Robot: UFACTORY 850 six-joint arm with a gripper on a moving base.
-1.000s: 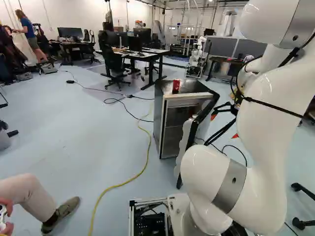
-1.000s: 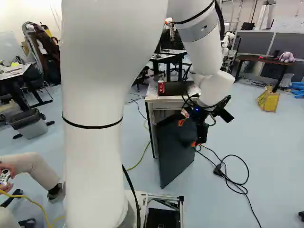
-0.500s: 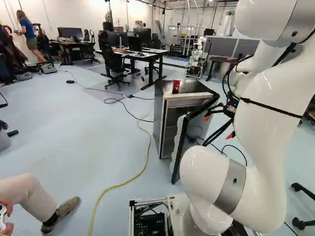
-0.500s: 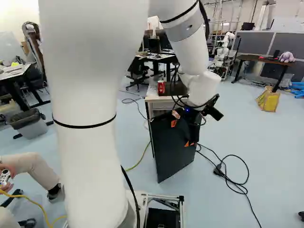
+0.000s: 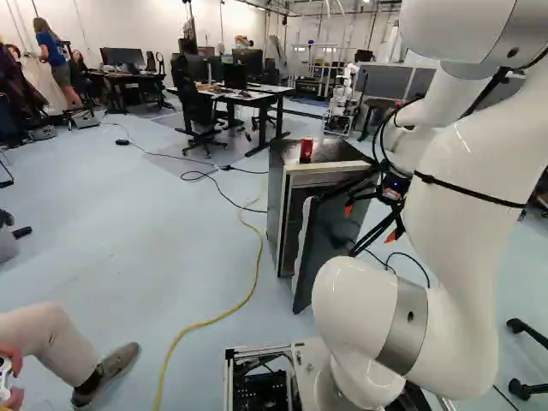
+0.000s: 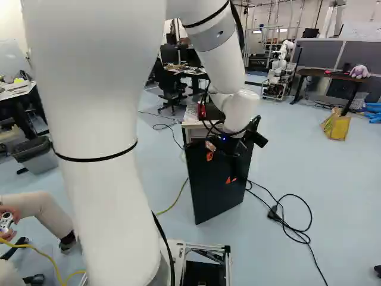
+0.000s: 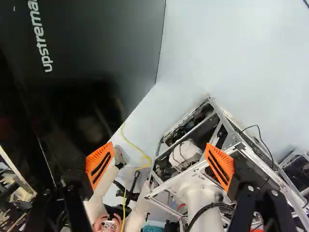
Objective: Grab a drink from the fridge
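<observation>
Cord (image 5: 259, 253), yellow, snakes over the floor left of the fridge (image 5: 276, 205); if the base drives that way, a wheel could ride up on it and jolt the arm (image 5: 467, 197).

Next comes the drink, a red can (image 5: 306, 150), upright on the fridge top (image 5: 341, 152), close to the front edge and toward the left corner. Nothing holds it there. I judge it has been set out ready, with the door to be pushed shut before it is carried off. A hard slam would shake the cabinet and could tip the can over that front edge.

Then the door (image 5: 334, 248), ajar, its free edge standing out from the front. Pushed near the hinge, it needs more force, and could swing suddenly or shove the whole fridge.

At its outer face are the fingers (image 7: 100, 164), spread wide and grasping nothing; whether one touches the panel, I cannot tell. With no grip they may skid along the smooth face, leaving the door half shut, or one tip may scrape it. Cables looping at the wrist could snag the upper corner, or sweep the can off if the arm swings left too low.

Rightmost, a black cable (image 6: 272, 212) lies on the floor, another trap for wheels.
</observation>
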